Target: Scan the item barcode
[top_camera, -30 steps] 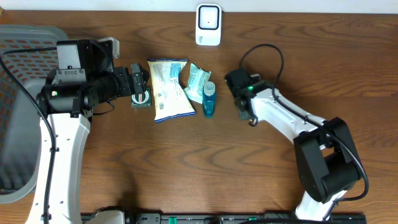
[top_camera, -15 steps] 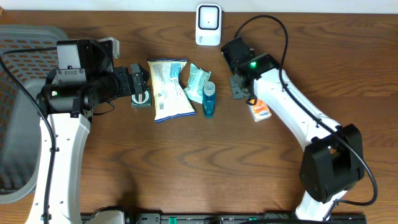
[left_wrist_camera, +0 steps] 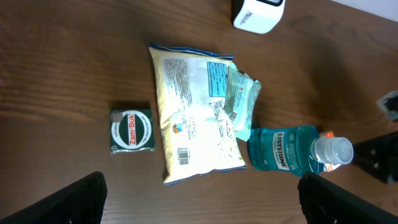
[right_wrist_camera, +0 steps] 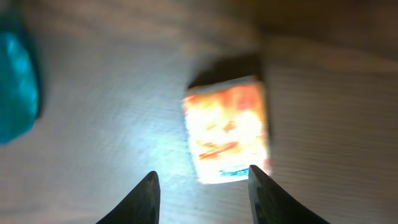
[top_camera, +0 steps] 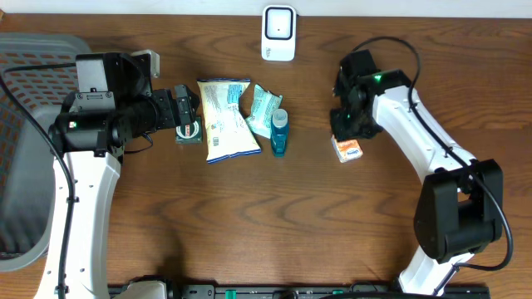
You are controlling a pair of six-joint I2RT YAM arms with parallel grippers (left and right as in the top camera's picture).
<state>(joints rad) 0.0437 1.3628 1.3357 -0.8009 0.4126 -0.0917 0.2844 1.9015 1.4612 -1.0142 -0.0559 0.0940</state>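
The overhead view is evenly lit and sharp, with only soft, faint shadows on the brown wooden table. The left wrist view is also crisp, though dimmer toward its upper left corner. The right wrist view is badly blurred: a white glare patch washes out the wood beside the small orange-and-white cardboard box, itself overexposed, and the teal plastic bottle is a smear.

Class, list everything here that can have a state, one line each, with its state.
Small orange cardboard box: lying flat, unheld.
Blue plastic mouthwash bottle: standing upright, capped.
White plastic snack bag: flat, barcode up.
Green square Zam-Buk tin: closed, lid up.
Left gripper: open, empty.
Right gripper: open, empty, over the box.
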